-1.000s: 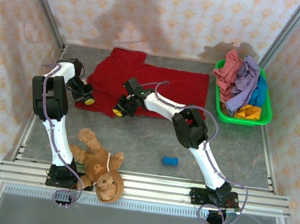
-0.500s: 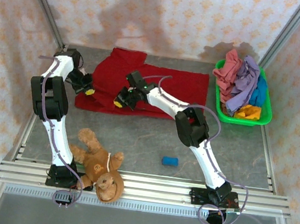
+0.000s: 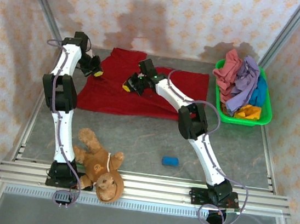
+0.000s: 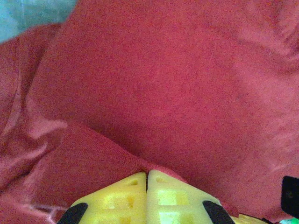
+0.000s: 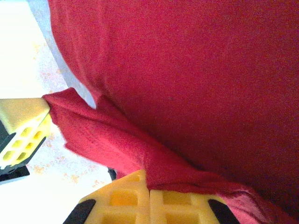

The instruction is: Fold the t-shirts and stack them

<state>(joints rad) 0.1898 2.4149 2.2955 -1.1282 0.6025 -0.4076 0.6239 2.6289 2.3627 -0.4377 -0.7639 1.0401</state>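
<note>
The dark red t-shirt lies spread at the back middle of the table, its near edge lifted and carried over toward the back wall. My left gripper is shut on that edge at the shirt's left side, and its yellow fingers pinch red cloth. My right gripper is shut on the same edge nearer the middle, its yellow fingers clamping a rolled band of the red t-shirt. The left gripper's yellow finger also appears at the left of the right wrist view. More t-shirts in pink, lavender, teal and orange are heaped in the basket.
A bright green basket stands at the back right. A brown teddy bear lies at the near left, by the left arm's base. A small blue block sits on the grey table near the front middle.
Both grippers have moved away from me toward the back wall, carrying the red t-shirt's near edge with them. The shirt's front part is now folding over itself.
</note>
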